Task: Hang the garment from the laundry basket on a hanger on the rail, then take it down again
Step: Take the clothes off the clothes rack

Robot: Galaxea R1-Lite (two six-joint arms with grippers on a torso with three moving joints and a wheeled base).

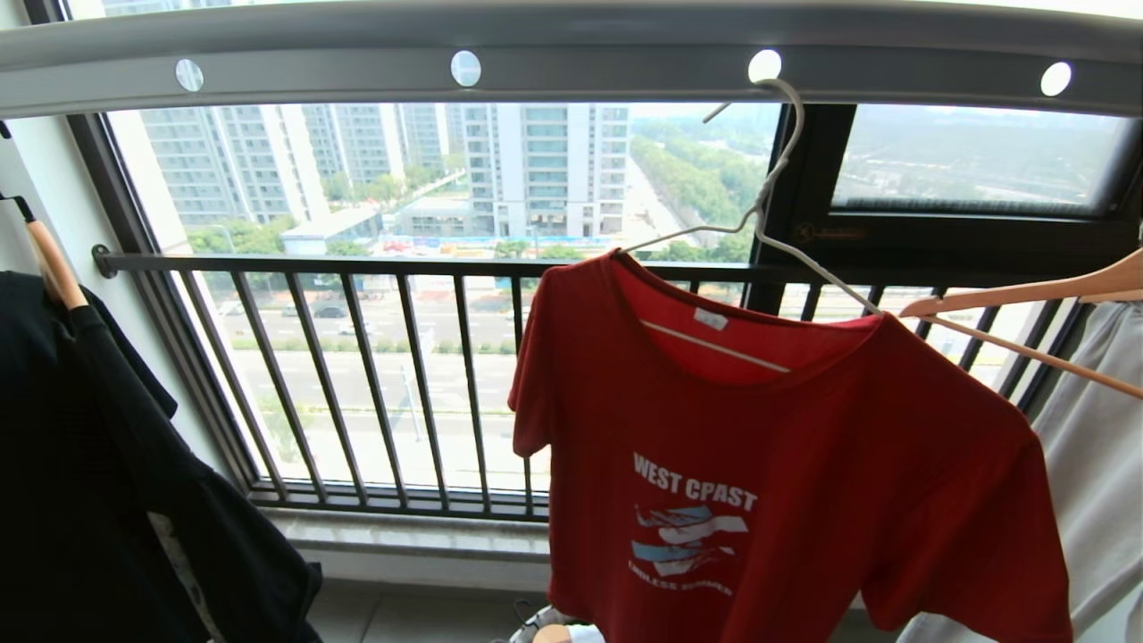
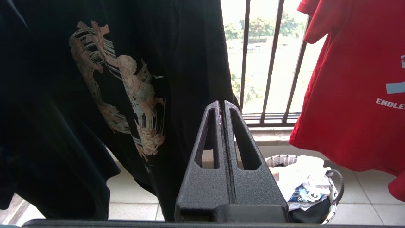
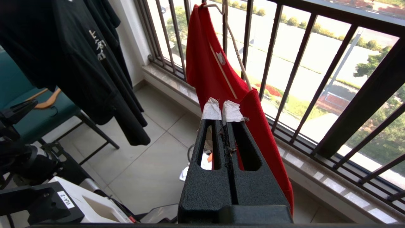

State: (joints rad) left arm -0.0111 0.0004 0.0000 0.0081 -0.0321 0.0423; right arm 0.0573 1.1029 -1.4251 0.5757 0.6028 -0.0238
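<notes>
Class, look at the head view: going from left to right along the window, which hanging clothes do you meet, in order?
Black shirt on a wooden hanger → red T-shirt on the thin white hanger hooked on the grey rail → pale grey garment under another wooden hanger.

The garment was red with white lettering and a light-blue-and-white print; the hanger cream-white, the rail grey, the neighbouring shirt black.
</notes>
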